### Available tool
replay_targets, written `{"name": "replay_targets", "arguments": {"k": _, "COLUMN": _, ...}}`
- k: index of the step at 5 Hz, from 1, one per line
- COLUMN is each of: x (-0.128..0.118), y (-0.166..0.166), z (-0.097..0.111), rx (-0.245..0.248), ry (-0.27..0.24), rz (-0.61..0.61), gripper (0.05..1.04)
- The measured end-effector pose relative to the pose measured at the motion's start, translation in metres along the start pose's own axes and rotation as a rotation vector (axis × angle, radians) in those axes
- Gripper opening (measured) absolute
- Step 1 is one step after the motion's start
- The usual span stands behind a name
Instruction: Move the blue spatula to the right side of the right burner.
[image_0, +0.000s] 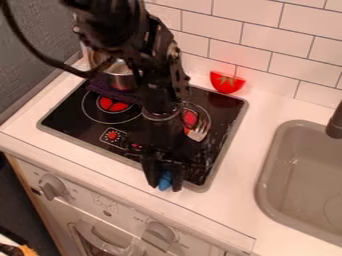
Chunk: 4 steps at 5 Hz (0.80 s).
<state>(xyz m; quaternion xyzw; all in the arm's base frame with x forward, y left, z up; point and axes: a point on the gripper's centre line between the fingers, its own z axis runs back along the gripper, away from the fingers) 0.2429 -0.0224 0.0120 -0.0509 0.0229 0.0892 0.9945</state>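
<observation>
Blue spatula (164, 181) lying between tips of my gripper (165, 185), by stovetop's (67, 117) front edge; whether I'm gripping it, can't tell. Right burner (190, 118) sitting farther back, carry likely heading that way.

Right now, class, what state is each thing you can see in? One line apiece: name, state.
Gripper, lowered at the front of the stove
Blue spatula, partly hidden; whether gripped unclear
Metal pot, upright, partly hidden
Purple cloth, bunched up
Left burner, red-centred
Right burner, red-centred, partly covered
</observation>
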Motion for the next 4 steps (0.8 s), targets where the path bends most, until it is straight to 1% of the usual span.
{"name": "replay_targets", "arguments": {"k": 1, "x": -0.001, "y": -0.007, "z": -0.001, "rx": 0.013, "ry": -0.004, "rz": -0.023, "gripper": 0.508}}
{"name": "replay_targets", "arguments": {"k": 2, "x": -0.003, "y": -0.012, "z": 0.009, "rx": 0.057, "ry": -0.068, "rz": -0.062, "gripper": 0.812}}
{"name": "replay_targets", "arguments": {"k": 3, "x": -0.007, "y": -0.016, "z": 0.033, "rx": 0.074, "ry": -0.218, "rz": -0.095, "gripper": 1.002}}
{"name": "replay_targets", "arguments": {"k": 4, "x": -0.010, "y": -0.014, "z": 0.047, "rx": 0.073, "ry": -0.260, "rz": -0.095, "gripper": 1.005}}
